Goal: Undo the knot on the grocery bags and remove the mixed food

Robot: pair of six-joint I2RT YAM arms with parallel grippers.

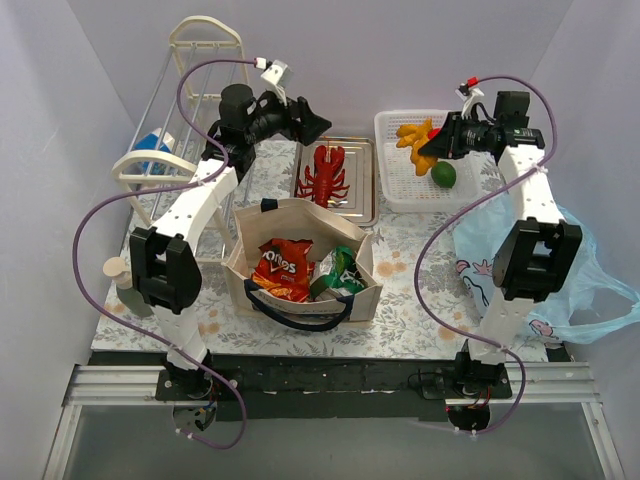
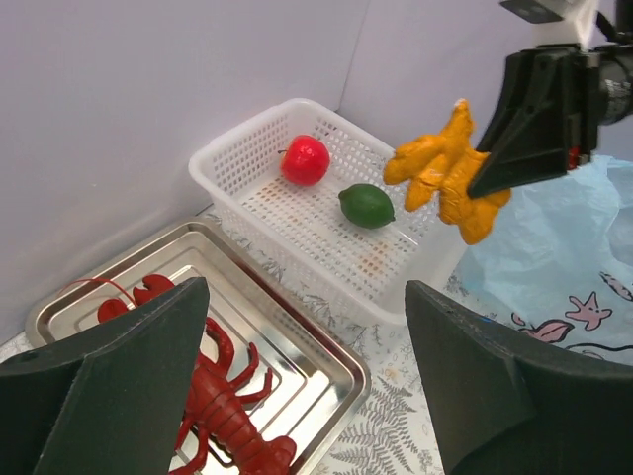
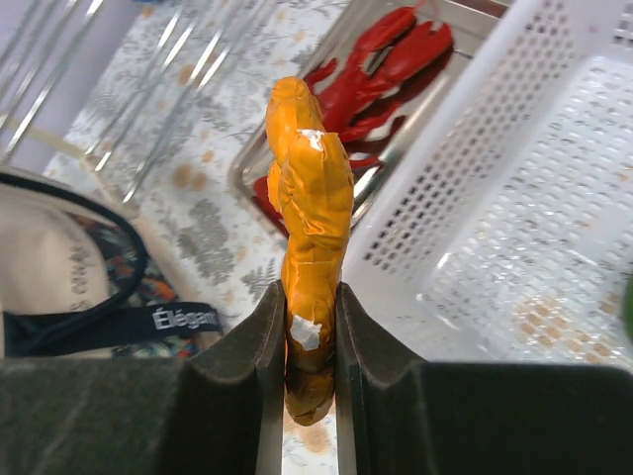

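Right tool [image 3: 311, 297] is clamped narrow on an orange knobbly toy [image 3: 309, 178]. It's gripped by its lower end, so most of it sticks out past the fingertips. It's being held up in the air, with the white slotted basket [image 1: 395, 190] just below and slightly to one side of that tool. That's probably so it can be carried left toward the other tool, away from the red apple [image 2: 305, 159] and the green lime-like fruit [image 2: 367, 205] already lying in there.

Left tool [image 1: 312, 124] is spread wide with nothing between its fingers [image 2: 119, 386]. The red toy lobster [image 2: 223, 406] is lying flat in the steel tray [image 2: 326, 341] right underneath it. Looks like the tray is being used as the drop spot for the lobster, while the round stuff goes in the basket.

Back behind both tools, toward the arm bases, the beige tote [image 1: 250, 225] stands open on the floral counter [image 1: 410, 300]. The Doritos bag [image 1: 283, 268] and a green snack bag [image 1: 345, 268] are propped up inside it, so those two haven't been pulled out yet.

The light-blue plastic bag [image 1: 595, 290] is slumped behind the right tool, alongside its arm. Whether its knot is undone can't be told from here.
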